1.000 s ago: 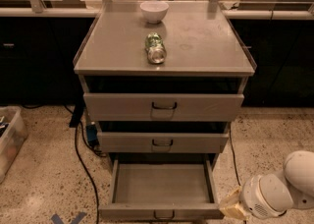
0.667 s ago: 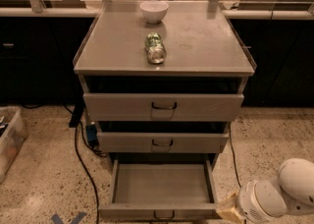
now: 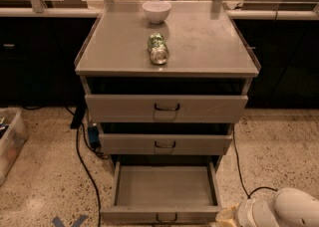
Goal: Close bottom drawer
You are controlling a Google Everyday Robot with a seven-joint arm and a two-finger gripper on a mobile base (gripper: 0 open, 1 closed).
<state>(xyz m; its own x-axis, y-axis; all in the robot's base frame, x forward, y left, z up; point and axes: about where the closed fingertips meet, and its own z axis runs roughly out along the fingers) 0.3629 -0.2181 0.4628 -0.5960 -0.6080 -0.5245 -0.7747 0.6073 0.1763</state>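
Bottom drawer (image 3: 164, 187) was pulled well out of the cabinet (image 3: 167, 67), lowest of three, with its grey tray bare and its low front near the bottom edge of the view. Its small dark wire handle (image 3: 166, 217) sat centred on that front. The top drawer (image 3: 166, 108) and middle drawer (image 3: 165, 144) had their fronts set further back, each with a dark handle at centre. Gripper (image 3: 225, 216) was low at the bottom right, just beside the bottom drawer's right front corner, at the end of the white arm (image 3: 281, 212); contact with the drawer wasn't clear. Couldn't tell whether the gripper was parted or closed up. On the cabinet top, a white bowl (image 3: 156, 11) stood toward the back and a green can (image 3: 158, 49) lay on its side just in front of it, the two apart. A black cable (image 3: 82, 164) ran across the speckled floor (image 3: 279, 146) left of the cabinet, and a clear bin (image 3: 10, 141) sat at the left edge.
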